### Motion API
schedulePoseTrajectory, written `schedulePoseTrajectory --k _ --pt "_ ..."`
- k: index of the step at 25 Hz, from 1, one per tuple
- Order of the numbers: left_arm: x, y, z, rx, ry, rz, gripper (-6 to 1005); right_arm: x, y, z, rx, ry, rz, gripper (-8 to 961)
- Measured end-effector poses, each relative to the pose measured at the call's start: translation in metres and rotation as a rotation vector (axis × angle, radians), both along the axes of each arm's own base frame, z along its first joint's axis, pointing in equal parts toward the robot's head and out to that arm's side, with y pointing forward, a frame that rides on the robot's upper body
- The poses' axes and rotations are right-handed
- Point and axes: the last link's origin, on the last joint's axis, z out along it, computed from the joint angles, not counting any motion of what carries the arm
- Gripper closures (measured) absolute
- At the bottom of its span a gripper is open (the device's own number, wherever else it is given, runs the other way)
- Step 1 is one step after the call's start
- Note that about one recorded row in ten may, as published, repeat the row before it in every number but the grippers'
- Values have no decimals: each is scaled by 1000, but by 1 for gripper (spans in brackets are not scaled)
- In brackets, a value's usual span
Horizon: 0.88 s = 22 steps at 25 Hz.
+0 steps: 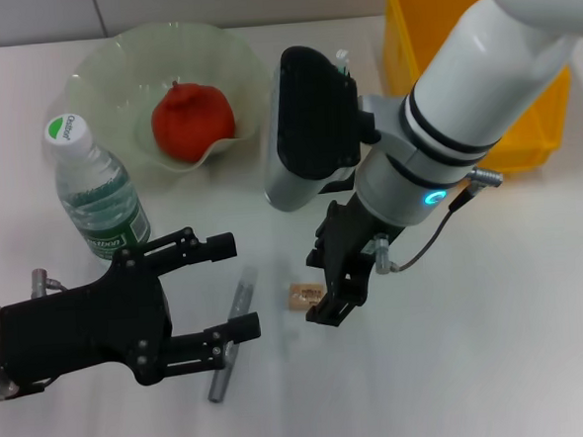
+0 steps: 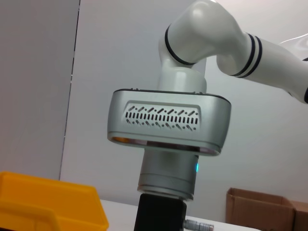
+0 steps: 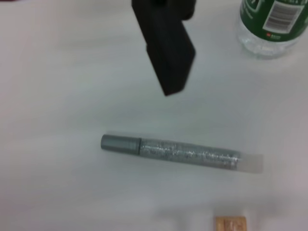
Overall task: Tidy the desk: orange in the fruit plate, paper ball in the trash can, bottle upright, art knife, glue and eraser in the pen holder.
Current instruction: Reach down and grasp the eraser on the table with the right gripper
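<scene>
right pincer (image 1: pixel 328 297) hovering just beside eraser (image 1: pixel 304 295), narrow gap | left pincer (image 1: pixel 231 288) sitting wide over glue (image 1: pixel 233 332) | orange (image 1: pixel 192 120) lying in fruit plate (image 1: pixel 105 76)

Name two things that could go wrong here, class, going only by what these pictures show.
1. The right end effector sits just beside the tiny eraser; closing off-centre could flick it away.
2. The open left end effector straddles the glitter glue, with the upright bottle close behind; a swing could topple it.
</scene>
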Motion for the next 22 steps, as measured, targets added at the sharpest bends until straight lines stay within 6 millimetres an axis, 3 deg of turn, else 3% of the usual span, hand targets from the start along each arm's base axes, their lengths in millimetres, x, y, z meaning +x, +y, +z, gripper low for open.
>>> schedulePoseTrajectory --k 22 --pt "1 4 -1 9 9 4 191 14 0 -20 28 11 10 321"
